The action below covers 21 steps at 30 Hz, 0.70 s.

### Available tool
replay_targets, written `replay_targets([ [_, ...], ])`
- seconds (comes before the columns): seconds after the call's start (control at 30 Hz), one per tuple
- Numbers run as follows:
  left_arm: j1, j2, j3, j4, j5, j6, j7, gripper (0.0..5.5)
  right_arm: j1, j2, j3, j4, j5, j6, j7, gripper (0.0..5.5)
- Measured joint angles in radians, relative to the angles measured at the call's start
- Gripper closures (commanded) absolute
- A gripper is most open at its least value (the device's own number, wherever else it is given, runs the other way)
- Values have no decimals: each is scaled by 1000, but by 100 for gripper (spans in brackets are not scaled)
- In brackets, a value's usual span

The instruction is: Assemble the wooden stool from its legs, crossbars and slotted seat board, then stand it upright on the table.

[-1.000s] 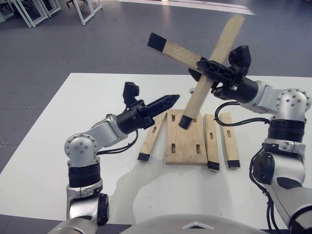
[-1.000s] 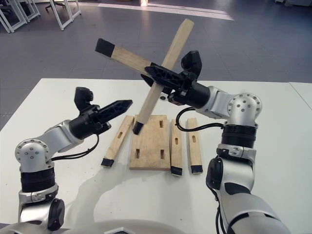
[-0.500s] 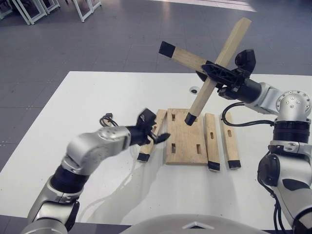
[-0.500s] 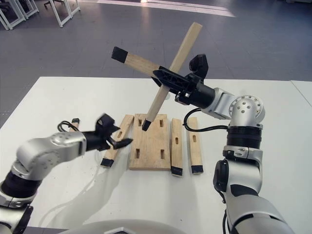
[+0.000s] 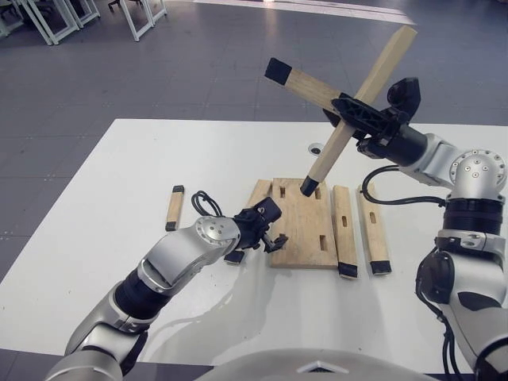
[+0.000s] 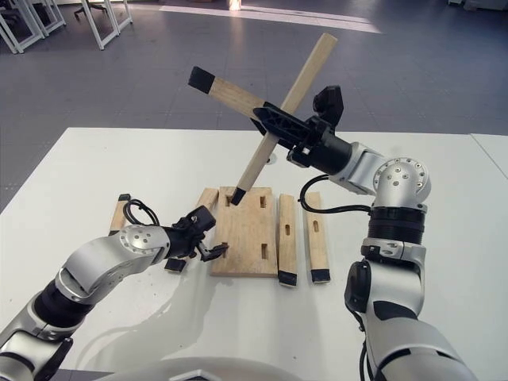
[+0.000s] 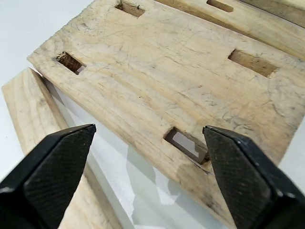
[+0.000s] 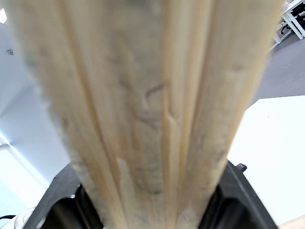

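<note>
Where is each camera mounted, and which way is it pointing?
Left and right eye: on the head, facing forward and down at the table, seat board and both arms; same scene in both.
Left wrist: on the left arm, facing down past the open left end effector at the board, shared with the head views.
Right wrist: on the right arm, facing along the crossed leg and crossbar gripped by the right end effector.

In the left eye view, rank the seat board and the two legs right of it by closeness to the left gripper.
1. seat board, right by the left gripper.
2. inner leg, just right of the board.
3. outer leg, farthest right.
</note>
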<state>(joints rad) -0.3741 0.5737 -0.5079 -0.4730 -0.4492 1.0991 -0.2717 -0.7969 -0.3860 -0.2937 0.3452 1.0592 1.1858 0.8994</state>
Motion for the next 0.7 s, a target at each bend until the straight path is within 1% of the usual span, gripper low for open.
replay_targets([
  [0.17,-1,41,-73,31,114,-59,-56,133,0,11,-2,0,0,-3,-3,348],
  [0.33,11,54,-83,27,171,-91,-97,133,0,13,-1,2,-18,-26,-12,348],
  [0.4,36,90,-78,-7,181,-94,-116,133,-3,13,0,18,-56,-73,-37,348],
  [0.47,96,180,-60,-67,186,-111,-162,133,-3,11,0,38,-98,-118,-55,348],
  [0.57,153,309,-32,-91,202,-186,-235,133,0,-16,23,33,-125,-121,-22,348],
  [0.7,174,369,-11,-36,247,-256,-288,133,44,-28,87,4,-193,-162,19,348],
])
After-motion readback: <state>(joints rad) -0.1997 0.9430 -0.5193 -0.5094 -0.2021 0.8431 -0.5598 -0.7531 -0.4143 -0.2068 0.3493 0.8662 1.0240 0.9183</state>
